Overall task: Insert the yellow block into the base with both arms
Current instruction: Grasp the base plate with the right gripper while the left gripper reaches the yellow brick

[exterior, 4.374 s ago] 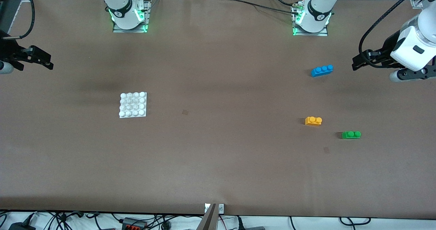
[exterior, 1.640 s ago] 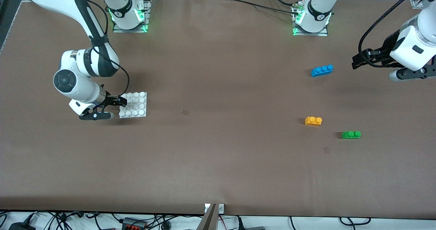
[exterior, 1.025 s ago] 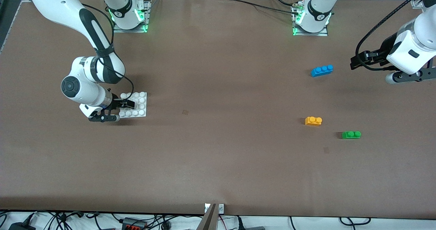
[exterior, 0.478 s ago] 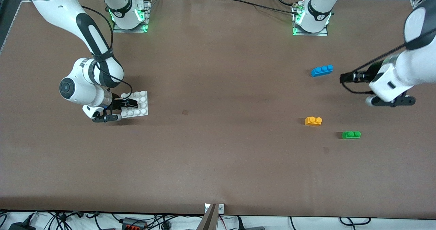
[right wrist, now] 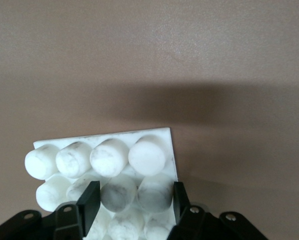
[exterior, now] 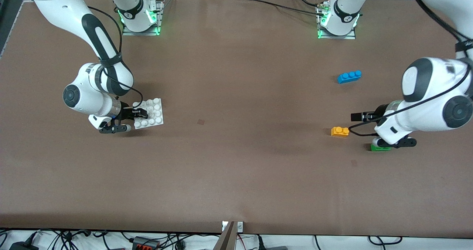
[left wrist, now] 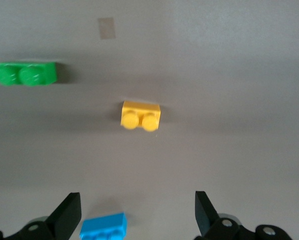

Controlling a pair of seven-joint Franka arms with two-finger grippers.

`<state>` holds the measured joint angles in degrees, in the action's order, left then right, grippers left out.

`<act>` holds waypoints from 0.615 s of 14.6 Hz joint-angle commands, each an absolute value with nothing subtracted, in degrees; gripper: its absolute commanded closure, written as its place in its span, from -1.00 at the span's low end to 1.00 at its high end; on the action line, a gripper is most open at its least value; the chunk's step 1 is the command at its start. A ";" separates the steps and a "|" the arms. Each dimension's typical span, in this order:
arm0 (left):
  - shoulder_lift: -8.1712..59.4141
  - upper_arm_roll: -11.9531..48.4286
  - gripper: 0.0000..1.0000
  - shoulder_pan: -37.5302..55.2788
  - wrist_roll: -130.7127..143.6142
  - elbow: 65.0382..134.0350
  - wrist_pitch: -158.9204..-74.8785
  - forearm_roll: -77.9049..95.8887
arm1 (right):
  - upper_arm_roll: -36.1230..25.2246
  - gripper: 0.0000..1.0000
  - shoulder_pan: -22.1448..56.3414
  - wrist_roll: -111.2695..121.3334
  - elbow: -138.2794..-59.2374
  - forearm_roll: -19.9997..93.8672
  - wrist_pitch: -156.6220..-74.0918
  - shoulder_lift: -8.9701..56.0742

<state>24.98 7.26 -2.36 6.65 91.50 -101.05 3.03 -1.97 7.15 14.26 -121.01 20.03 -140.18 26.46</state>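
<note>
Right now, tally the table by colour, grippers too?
Yellow block: 1
Green brick: 1
Blue brick: 1
White base: 1
Grippers: 2, left gripper near the yellow block, right gripper at the base
Total: 6

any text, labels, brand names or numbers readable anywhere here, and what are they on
None can be read.
Yellow block, base, blue brick, green brick: no print on any of them.
Small dark marks on the round joint caps above each arm's mount: too small to read.
</note>
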 commanded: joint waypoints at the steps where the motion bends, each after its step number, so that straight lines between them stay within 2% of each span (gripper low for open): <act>1: 22.59 7.73 -1.00 0.18 10.98 94.30 -102.48 -0.16 | -1.41 -0.24 7.12 16.17 -120.76 21.45 -140.80 28.04; 2: 21.63 7.73 -1.00 0.09 10.90 96.57 -104.39 -0.70 | -1.41 -0.24 7.12 16.17 -120.50 21.53 -140.71 28.12; 5: 18.20 7.82 -1.00 0.35 10.90 107.73 -117.38 -0.97 | -1.23 -0.21 7.47 15.65 -120.41 21.45 -140.63 28.21; 9: 18.55 7.74 -1.00 0.18 10.81 112.83 -125.12 -1.05 | -1.05 -0.20 11.42 11.37 -119.71 21.62 -140.63 28.91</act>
